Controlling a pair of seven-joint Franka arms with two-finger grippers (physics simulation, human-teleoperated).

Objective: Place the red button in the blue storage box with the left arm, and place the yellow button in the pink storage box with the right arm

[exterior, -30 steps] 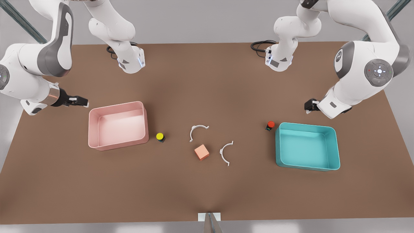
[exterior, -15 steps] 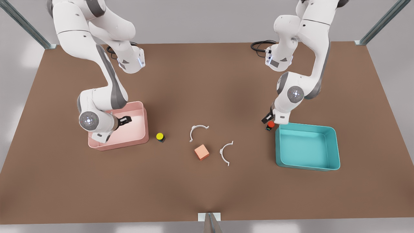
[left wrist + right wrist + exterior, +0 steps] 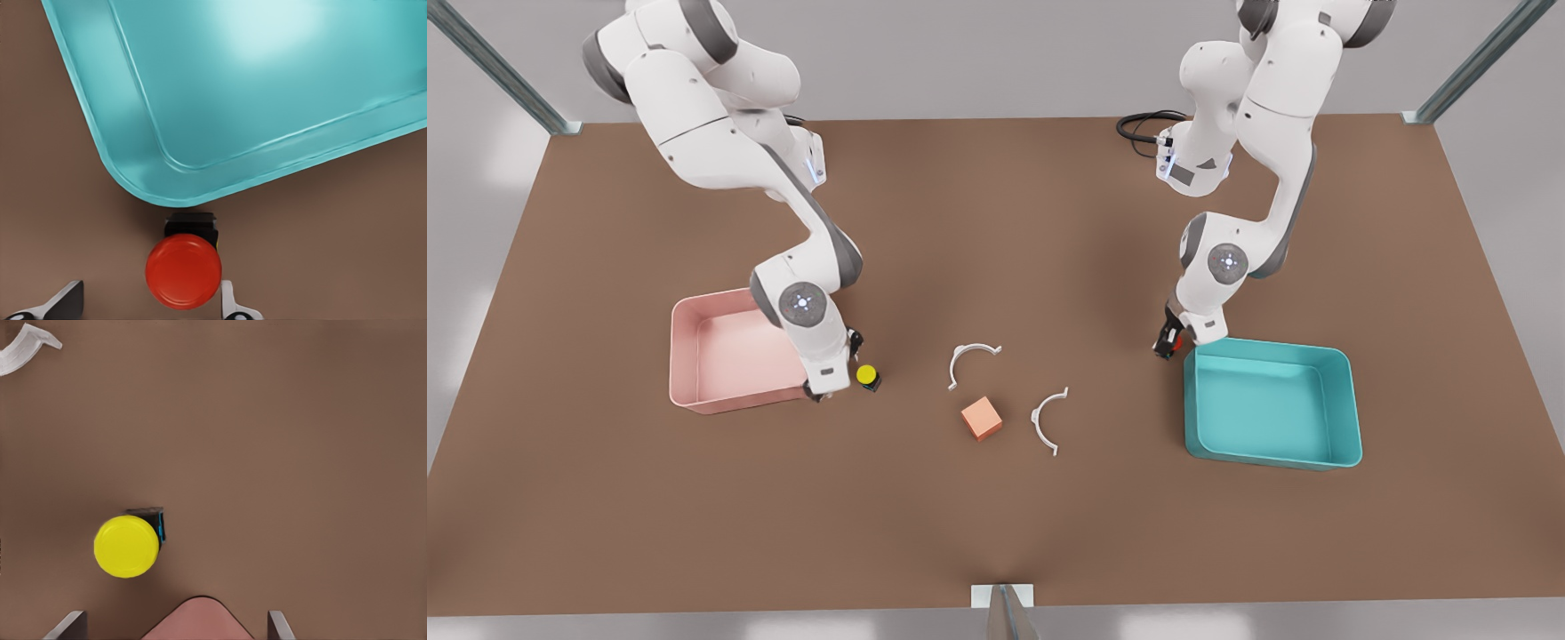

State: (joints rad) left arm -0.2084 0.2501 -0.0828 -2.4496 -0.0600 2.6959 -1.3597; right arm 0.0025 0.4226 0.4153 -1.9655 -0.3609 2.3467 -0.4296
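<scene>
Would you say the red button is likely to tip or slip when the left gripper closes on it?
Probably stiff: the red button looks like a hard domed cap on a small dark base. That smooth cap might slip between the left gripper's open fingers. Top-heavy by its look, it could tip if nudged.

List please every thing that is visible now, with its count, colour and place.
Red button: 1, red, on the table beside a blue box corner.
Yellow button: 1, yellow, beside the pink box.
Blue storage box: 1, teal-blue, front view's right.
Pink storage box: 1, pink, front view's left.
Cube: 1, orange, centre.
Curved clips: 2, white, flanking the cube.
Table: 1, brown.
Left claw: open, over the red button.
Right claw: open, near the yellow button.
</scene>
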